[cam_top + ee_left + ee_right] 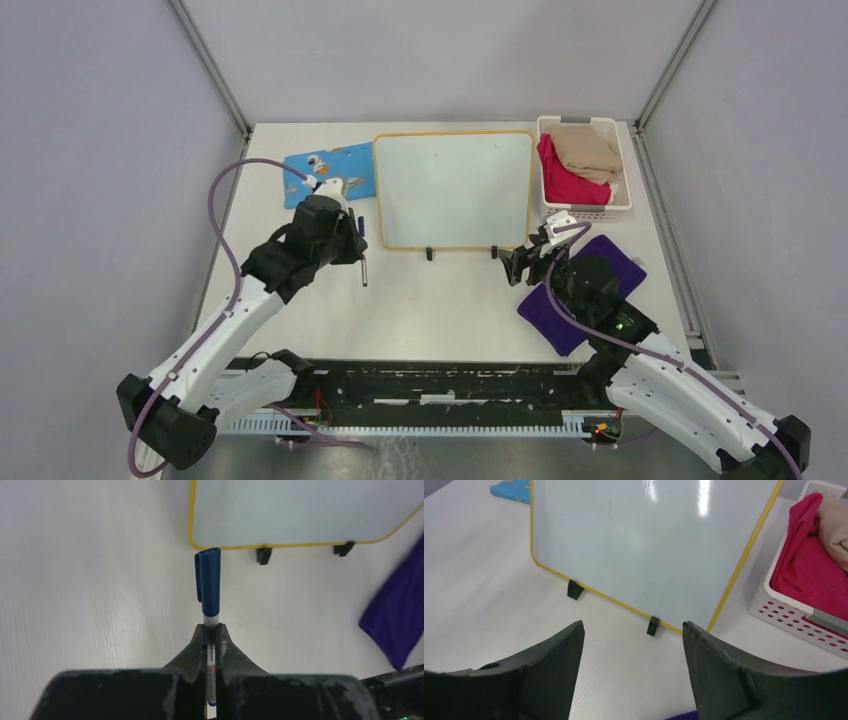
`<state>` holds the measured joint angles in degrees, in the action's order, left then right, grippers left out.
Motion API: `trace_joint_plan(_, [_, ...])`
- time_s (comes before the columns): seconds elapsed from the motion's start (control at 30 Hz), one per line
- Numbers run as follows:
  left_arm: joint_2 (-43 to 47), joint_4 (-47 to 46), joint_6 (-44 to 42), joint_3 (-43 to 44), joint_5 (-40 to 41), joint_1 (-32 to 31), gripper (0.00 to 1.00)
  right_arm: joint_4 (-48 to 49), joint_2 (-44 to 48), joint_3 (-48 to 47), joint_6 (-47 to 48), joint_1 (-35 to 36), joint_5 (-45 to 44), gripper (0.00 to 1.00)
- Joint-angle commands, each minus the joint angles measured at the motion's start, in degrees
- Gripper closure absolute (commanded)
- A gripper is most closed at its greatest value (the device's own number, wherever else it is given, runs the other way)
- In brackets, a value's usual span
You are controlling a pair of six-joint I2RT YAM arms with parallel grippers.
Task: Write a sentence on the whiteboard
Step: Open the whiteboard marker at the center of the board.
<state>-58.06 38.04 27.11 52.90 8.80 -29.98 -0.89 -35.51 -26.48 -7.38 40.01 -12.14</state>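
Closest to the lens, both arm bases sat at the near edge of the table [450, 320]. Ahead of them, the left gripper [211, 629] was clenched on a marker [208, 580], its white barrel pinched between the fingers and its blue capped end projecting toward the near left corner of the whiteboard [452, 190]. The marker was lifted clear of the table. On the right, a purple cloth [612, 262] lay partly under the arm. The right gripper [633, 625] stood released, jaws wide apart, just short of the board's near right corner. Beyond both grippers, the whiteboard stood propped up at mid-table toward the far side, yellow-rimmed, with two black clips [429, 254] on its near long edge and glare streaks on its white face. Farthest out, a blue patterned cloth [330, 170] lay just beside its left edge, and a white basket [625, 205] holding red and beige fabric sat just beside its right edge.
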Motion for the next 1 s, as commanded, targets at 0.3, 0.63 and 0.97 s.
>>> trace_joint_plan(0.3, [6.11,-28.28,3.06,1.43,-25.51,-0.05,0.98,13.35,-0.47,-4.24,-4.37,0.16,20.62,0.23])
trace_joint_plan(0.63, [2.2,-52.67,10.91,-3.42,-39.64,-0.17,0.98,23.47,-3.34,-3.05,-8.97,0.1,29.2,0.22])
trace_joint_plan(0.97, [2.76,-60.47,13.46,-6.1,-45.4,-0.91,0.98,32.89,-9.91,-4.31,-13.12,4.19,33.48,0.22])
